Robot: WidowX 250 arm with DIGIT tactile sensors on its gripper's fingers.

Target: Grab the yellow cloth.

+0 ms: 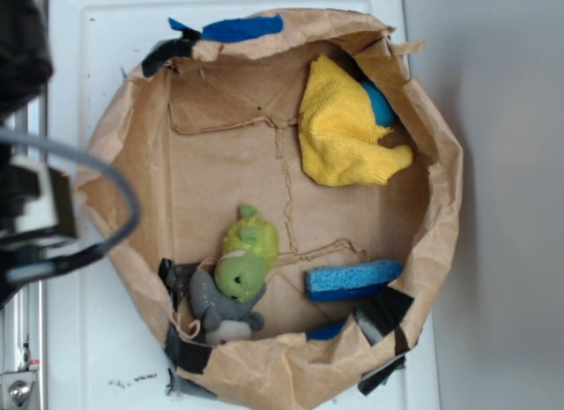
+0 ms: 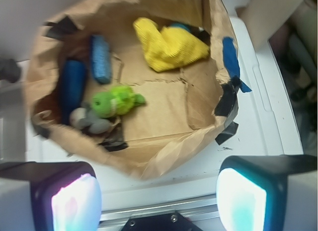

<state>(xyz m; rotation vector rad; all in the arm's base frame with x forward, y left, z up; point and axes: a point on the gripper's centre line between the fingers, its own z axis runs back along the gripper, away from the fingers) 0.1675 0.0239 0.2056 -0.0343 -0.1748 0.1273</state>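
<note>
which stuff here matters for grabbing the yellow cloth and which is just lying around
For the job:
- yellow cloth, bunched at the far wall inside the paper bin
- gripper, open, outside the bin

Just lying about:
- blue sponge
- green and grey plush toy
- blue thing half hidden behind the cloth

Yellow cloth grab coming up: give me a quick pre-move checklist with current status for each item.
1. Cloth visible and located, against the bag wall: ok.
2. Cloth top uncovered; only a blue thing peeks from beneath its edge: ok.
3. Plush toy and sponge lie apart from the cloth: ok.
4. Gripper jaws spread wide, nothing between them: ok.
5. Gripper positioned over the cloth: not ok, it sits outside the bag rim, opposite side.
6. Clearance between the fingers and the bag wall beside the cloth: cannot tell.
</note>
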